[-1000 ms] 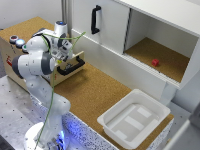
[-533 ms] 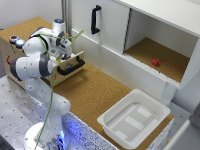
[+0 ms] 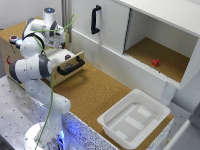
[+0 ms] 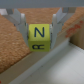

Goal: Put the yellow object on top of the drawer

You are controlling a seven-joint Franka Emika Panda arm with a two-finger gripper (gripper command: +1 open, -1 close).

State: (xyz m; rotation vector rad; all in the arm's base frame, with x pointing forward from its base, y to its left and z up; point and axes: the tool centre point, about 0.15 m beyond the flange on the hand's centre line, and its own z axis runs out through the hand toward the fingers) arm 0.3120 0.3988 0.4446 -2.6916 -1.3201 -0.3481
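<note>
In the wrist view a yellow cube (image 4: 39,40) with a black letter N on it sits between my gripper's (image 4: 39,34) two grey fingers, which are shut on it. Under the cube run a pale wooden edge and cork surface. In the exterior view the drawer (image 3: 66,64) stands pulled open, its black bar handle (image 3: 70,68) facing the mat. It belongs to a small wooden box with a cork top (image 3: 14,31). My hand hovers over the box just behind the open drawer. The arm hides the fingers and the cube in that view.
A big white cabinet with a black vertical handle (image 3: 95,19) stands at the back. Its open compartment holds a small red object (image 3: 155,62). A white tray (image 3: 134,117) lies on the cork mat (image 3: 92,95) at the exterior view's lower right.
The hand with the cube has shifted slightly toward the exterior view's upper left, over the box. The drawer has stayed open.
</note>
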